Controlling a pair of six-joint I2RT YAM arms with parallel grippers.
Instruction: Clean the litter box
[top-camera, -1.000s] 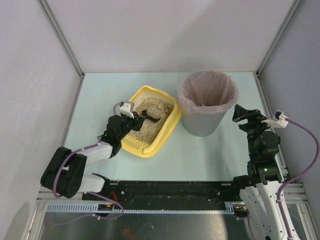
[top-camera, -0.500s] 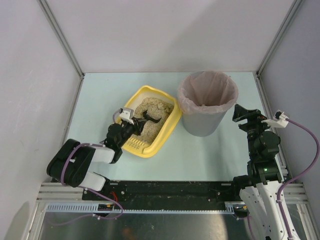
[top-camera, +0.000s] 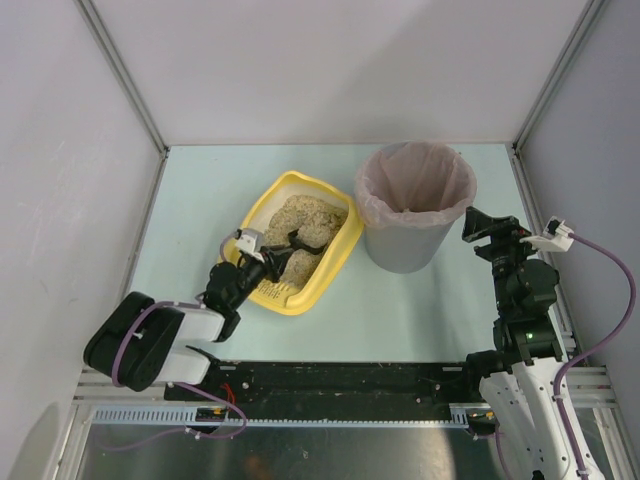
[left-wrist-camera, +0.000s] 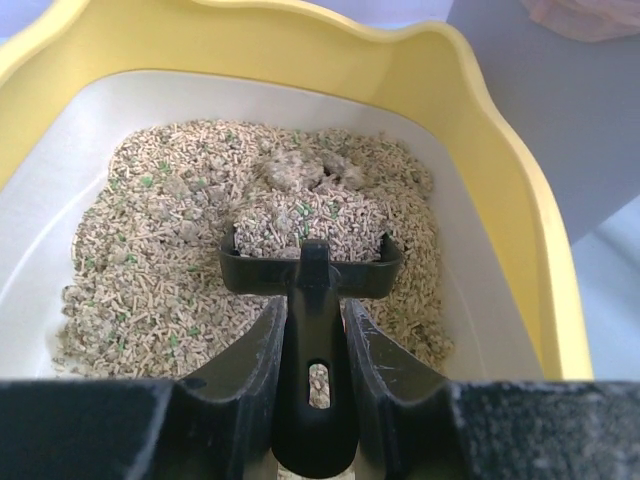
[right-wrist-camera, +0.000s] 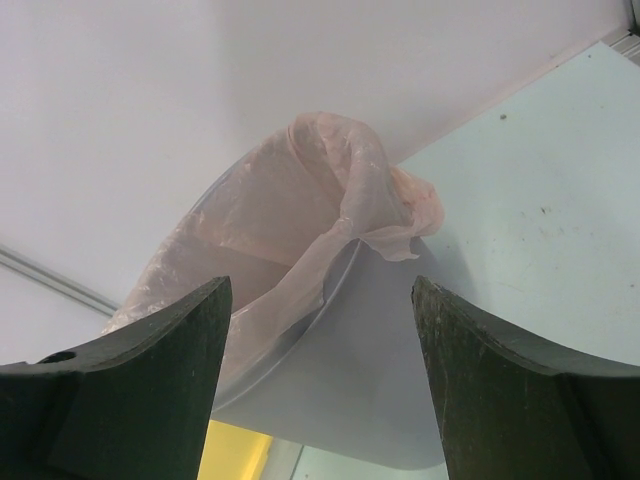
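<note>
The litter box (top-camera: 336, 260) sits on the pale surface (top-camera: 195, 195) left of the middle, turned at an angle, with its slotted lip at the near-left end and its far-right corner just beside a grey bin (top-camera: 400, 250). Whether the two touch cannot be told. The left hand (top-camera: 270, 262) reaches in over the slotted lip, its fingers (left-wrist-camera: 262, 345) closed narrowly on the handle of a black scoop (top-camera: 298, 241). In the left wrist view the left hand (left-wrist-camera: 314, 312) grips that handle from both sides. The scoop (left-wrist-camera: 258, 274) points away into the box, its head lying in the litter (left-wrist-camera: 150, 250) and heaped full of the beige pellets. Just beyond the scoop lies a greyish clump (left-wrist-camera: 300, 170) among the pellets, a few of which are green. The yellow wall of the litter box (left-wrist-camera: 520, 200) curves round on the right. The right hand (top-camera: 480, 228) hovers just right of the bin, well apart from the litter box, its fingers spread wide and holding nothing. In the right wrist view the right hand (right-wrist-camera: 320, 290) frames the bin (right-wrist-camera: 340, 370) and its pinkish liner (right-wrist-camera: 330, 170), folded over the rim.
</note>
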